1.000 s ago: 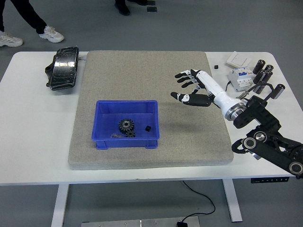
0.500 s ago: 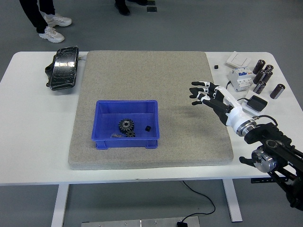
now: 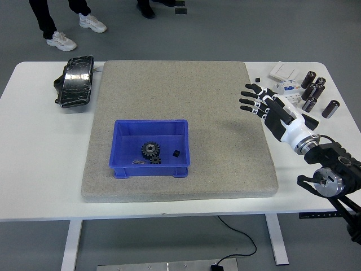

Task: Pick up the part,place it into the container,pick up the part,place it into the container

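The right hand [image 3: 271,110] is over the right edge of the grey felt mat [image 3: 175,96], at roughly 3 o'clock from the table centre. Its fingers [image 3: 251,101] are spread wide and point toward 10 o'clock; the hand holds nothing. The black forearm and wrist joints enter from the lower right corner.

The blue container [image 3: 151,148] sits on the mat at about 7 o'clock from the mat centre, well apart from the hand. Inside it lie a dark gear [image 3: 150,149], a second toothed part [image 3: 155,160] touching it at its 5 o'clock side, a small black part [image 3: 176,153] at 3 o'clock from the gear, and a thin metallic piece [image 3: 136,162] at 7 o'clock; the last is too small to identify with confidence.

On the white table [image 3: 34,147], a black device [image 3: 75,82] lies at the far left, just beside the mat's left edge. At the far right, near the hand, are a white switch plate [image 3: 280,70], a circuit breaker [image 3: 289,86] partly hidden by the hand, several dark cylinders [image 3: 315,89] and a small black cube [image 3: 257,79].

A person's legs and white shoes [image 3: 62,40] show on the floor at 11 o'clock beyond the table.
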Tool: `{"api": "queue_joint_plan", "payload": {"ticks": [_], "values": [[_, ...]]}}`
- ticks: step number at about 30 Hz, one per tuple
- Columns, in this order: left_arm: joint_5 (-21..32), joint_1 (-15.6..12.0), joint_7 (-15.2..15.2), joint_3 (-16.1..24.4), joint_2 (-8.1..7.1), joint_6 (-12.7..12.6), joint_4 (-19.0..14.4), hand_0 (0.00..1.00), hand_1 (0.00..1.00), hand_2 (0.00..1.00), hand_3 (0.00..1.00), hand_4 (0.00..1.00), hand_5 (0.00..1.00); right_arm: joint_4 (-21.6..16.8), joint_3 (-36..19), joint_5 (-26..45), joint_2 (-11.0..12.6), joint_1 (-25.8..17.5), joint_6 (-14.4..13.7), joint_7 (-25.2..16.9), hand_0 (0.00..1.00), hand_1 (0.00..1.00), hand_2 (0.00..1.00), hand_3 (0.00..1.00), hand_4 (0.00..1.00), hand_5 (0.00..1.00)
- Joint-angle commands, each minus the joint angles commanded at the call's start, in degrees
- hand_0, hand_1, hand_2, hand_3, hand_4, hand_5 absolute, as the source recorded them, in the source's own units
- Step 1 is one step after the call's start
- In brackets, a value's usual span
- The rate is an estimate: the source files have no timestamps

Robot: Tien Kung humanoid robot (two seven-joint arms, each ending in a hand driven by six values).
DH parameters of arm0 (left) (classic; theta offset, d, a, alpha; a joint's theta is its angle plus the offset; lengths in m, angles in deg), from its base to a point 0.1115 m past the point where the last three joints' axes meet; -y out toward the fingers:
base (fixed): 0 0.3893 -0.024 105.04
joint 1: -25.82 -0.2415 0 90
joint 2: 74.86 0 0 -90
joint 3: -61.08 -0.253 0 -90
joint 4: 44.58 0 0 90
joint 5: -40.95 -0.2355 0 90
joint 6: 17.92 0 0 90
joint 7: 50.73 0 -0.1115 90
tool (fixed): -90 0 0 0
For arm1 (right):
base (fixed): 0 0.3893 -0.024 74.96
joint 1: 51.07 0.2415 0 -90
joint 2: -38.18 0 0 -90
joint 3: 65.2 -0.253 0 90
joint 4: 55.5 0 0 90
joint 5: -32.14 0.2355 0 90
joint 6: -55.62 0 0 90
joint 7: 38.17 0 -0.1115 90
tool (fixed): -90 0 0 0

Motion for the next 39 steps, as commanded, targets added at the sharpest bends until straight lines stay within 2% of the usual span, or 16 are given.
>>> {"api": "queue_joint_plan", "payload": {"ticks": [15,27,34,39], "values": [[0.27,0.09,0.07,-0.08,0.09,0.12,0.10,0.688,0.677,0.644,0.606,0.654,0.450,-0.79,-0.87,-3.21,0.22,0.42,-1.28,0.20,0.749,0.706,0.703,0.686,0.832,0.481],[0.33,0.04,-0.01,-0.09,0.12,0.08,0.08,0.688,0.676,0.643,0.606,0.658,0.445,-3.94,0.94,-15.45,-0.36,1.40,-10.53,-0.50,0.752,0.710,0.708,0.682,0.838,0.514],[0.17,0.06,-0.09,0.05,0.08,0.08,0.07,0.688,0.676,0.642,0.606,0.660,0.441,-4.39,1.26,-15.02,-0.98,1.55,-12.87,-2.21,0.752,0.709,0.710,0.680,0.839,0.515],[0.13,0.04,-0.20,0.05,0.14,0.17,0.06,0.688,0.676,0.642,0.606,0.662,0.437,-3.44,1.06,-11.37,-1.37,1.22,-11.42,-2.52,0.751,0.709,0.709,0.680,0.839,0.516]]}}
